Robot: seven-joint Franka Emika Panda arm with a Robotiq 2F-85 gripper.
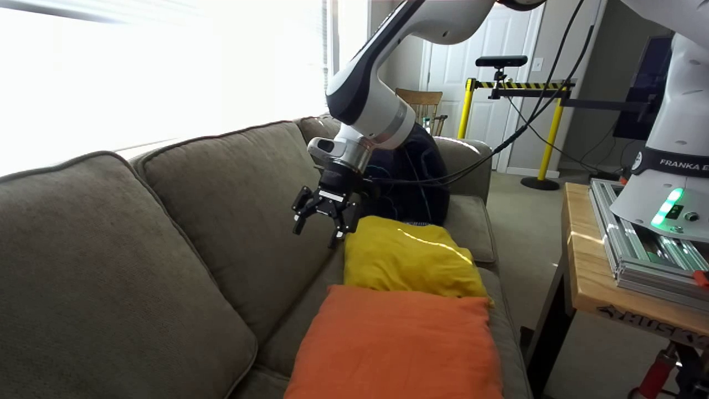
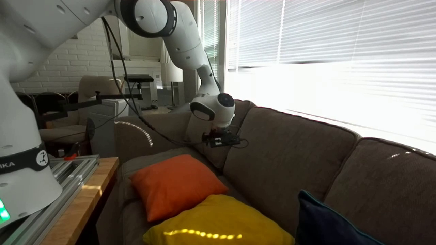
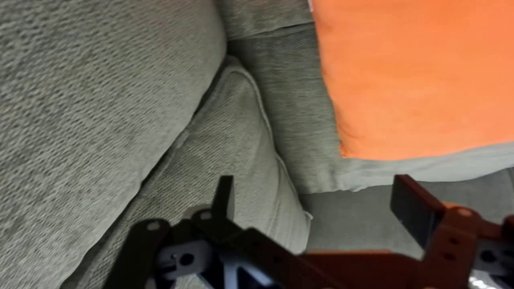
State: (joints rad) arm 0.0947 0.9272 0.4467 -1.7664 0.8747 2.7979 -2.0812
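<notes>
Hanging above the sofa, the claw stands spread wide, its fingers well parted with nothing pinched between them. Closest below it in the wrist view slopes a grey back cushion; contact is hard to judge there, though in an exterior view the fingertips seem to hang free. Next comes the orange pillow, lying on the seat, toward the upper right of the wrist view and out from the back cushion. Its nearest corner sits ahead of the gap between the fingers, slightly toward the right-hand one in that view; one edge runs away from the claw, another runs across to the right. The orange pillow looks roughly square in an exterior view, so no long axis stands out, and that corner gives the plainest bearing. Just beside it lies the yellow pillow, which does not show from the wrist. Past the yellow one sits a dark blue pillow. Only one arm is present, reaching across from a base mounted on a wooden surface at the sofa's front. Beyond everything, a window with blinds runs along behind the sofa.
</notes>
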